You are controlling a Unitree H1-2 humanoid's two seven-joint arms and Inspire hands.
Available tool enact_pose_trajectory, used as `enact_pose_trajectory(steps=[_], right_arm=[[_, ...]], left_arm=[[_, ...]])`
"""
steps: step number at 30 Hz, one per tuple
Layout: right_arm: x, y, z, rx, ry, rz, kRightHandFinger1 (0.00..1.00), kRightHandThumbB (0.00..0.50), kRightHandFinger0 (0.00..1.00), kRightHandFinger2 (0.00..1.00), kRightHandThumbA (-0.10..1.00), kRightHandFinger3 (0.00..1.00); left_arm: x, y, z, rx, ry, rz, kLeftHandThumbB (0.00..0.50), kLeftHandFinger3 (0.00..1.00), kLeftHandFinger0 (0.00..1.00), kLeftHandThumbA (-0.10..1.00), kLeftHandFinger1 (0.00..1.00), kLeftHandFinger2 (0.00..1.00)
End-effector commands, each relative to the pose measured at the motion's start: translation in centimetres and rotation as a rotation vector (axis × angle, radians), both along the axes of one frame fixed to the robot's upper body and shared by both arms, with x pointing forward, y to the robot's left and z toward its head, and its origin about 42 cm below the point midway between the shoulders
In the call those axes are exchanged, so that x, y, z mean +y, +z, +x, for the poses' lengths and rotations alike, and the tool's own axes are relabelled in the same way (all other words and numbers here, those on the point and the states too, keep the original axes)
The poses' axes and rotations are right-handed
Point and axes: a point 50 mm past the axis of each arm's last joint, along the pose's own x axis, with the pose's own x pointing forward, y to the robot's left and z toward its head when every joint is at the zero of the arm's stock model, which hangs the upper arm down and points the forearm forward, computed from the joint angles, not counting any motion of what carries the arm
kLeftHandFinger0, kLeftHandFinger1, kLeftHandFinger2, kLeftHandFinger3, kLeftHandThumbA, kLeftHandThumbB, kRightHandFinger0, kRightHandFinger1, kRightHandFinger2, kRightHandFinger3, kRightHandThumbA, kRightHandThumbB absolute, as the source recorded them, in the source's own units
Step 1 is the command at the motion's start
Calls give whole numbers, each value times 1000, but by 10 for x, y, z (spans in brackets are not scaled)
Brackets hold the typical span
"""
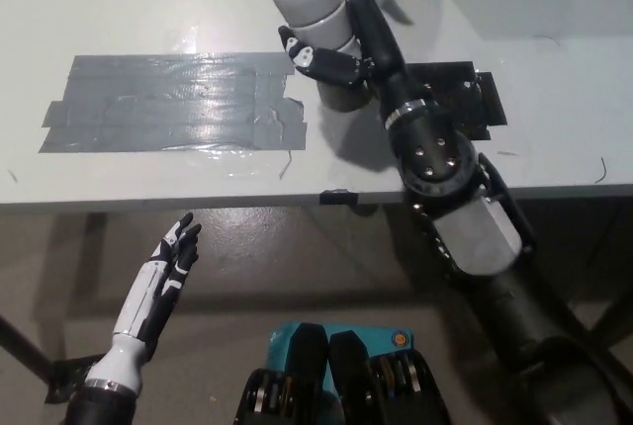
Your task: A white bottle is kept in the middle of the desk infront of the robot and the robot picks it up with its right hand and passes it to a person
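Head view, the only one. White bottle [315,20] is up off the desk [148,10], held at top centre, tilted w/ its neck toward the top edge. Cap end is cut off by the frame, so can't see the top. Lower part of the bottle is covered by the black right hand [336,49], wrapped round the body: thumb [315,57] w/ pale patches lies across the front, fingers reach along the right side and behind the bottle. Grip reads as closed on the bottle; whether the base is supported from under, can't tell.

Right arm runs from bottom right up across the desk edge, forearm over a black pad [460,99] on the desk. Pad partly hidden by the arm, only its right portion and a strip near the wrist show; what it's made of is unclear.

Left of the bottle, a patch of grey tape strips [173,104] stuck flat on the desk, shiny w/ glare, some edges wrinkled. A small dark clip-like bit [338,195] sits on the desk's front edge, too small to identify.

White left hand [163,272] rests low at lower left, below desk level, fingers straight and slightly apart, holding nothing. Its forearm runs toward the bottom edge.
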Motion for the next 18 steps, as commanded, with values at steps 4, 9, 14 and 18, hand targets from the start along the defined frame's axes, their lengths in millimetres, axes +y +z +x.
enact_pose_trajectory(steps=[4,9,14,18], right_arm=[[33,38,28,-44,6,-92,444,160,0,815,-100,876],[35,42,41,16,-38,-105,307,152,234,803,-100,858],[30,54,50,38,-67,-104,235,156,0,857,-100,835],[28,65,54,36,-73,-88,425,148,0,889,-100,891]], left_arm=[[3,17,8,-49,-29,41,166,1000,996,948,1000,1000],[2,18,8,-53,-36,24,165,1000,1000,918,1000,1000],[1,21,10,-48,-43,39,165,1000,1000,928,1000,1000],[1,22,12,-54,-47,38,157,1000,1000,920,1000,1000]])
